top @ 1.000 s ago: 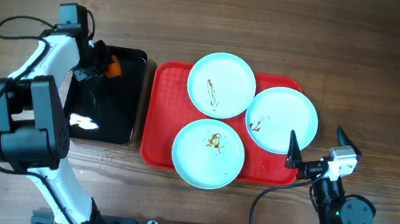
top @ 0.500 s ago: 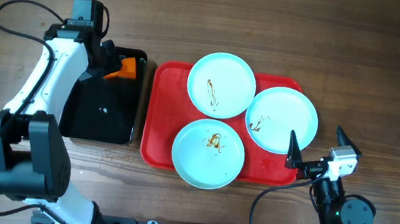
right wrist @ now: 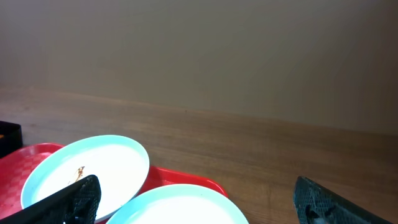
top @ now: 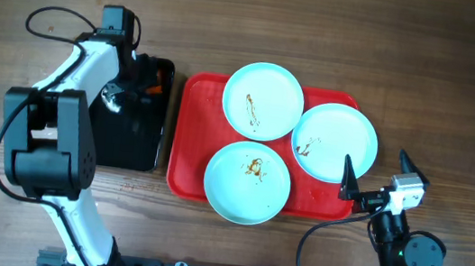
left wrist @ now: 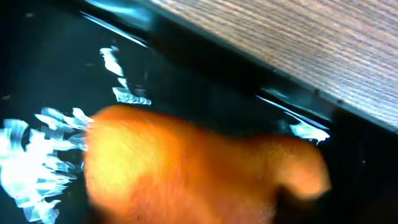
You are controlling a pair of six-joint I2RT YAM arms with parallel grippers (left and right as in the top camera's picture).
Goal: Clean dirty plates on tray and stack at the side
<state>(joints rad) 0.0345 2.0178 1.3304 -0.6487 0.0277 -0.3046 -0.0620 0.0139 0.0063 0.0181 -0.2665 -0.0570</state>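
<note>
Your left arm has moved a little to the right near the far right corner of the black tray [top: 127, 142], and the left gripper [top: 142, 85] now sits over the orange sponge [left wrist: 186, 168]. In the wrist view the sponge fills the lower frame, blurred, and no finger shows, so I cannot tell if the jaws are closed on it. I judge the step to be fetching the sponge; no wiping has started. The three plates [top: 263, 100] have not moved and all lie on the red tray [top: 194, 128], each with a brown smear. The far plate and the near plate hang over the tray rim, so please push gently there. The right gripper [top: 374, 159] has not moved; it waits with its fingers wide apart at the near right corner of the tray. Bare table [top: 463, 70] to the right gives room for stacking.
</note>
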